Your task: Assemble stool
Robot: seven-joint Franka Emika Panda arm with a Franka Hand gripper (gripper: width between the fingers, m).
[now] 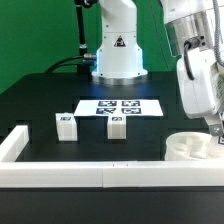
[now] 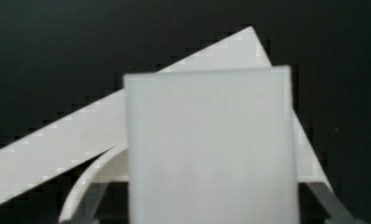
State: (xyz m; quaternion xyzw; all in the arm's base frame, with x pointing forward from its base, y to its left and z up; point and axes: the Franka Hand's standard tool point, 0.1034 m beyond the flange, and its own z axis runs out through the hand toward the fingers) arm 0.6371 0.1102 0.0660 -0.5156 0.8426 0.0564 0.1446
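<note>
White plastic leg [image 2: 208, 120] is pinched in the end effector [image 2: 208, 192], close by the round seat [image 1: 190, 148]. Two spare legs [image 1: 66, 124] [image 1: 117, 124] stand apart on the black counter [image 1: 40, 95].

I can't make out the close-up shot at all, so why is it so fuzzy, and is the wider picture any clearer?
Wrist view: the white block seems very close to the lens, so it is out of focus, soft-edged and nearly featureless against the dark background. Exterior view: sharper and evenly lit, the marker board shows crisp tags, and the white parts stand out brightly on the black table.
</note>
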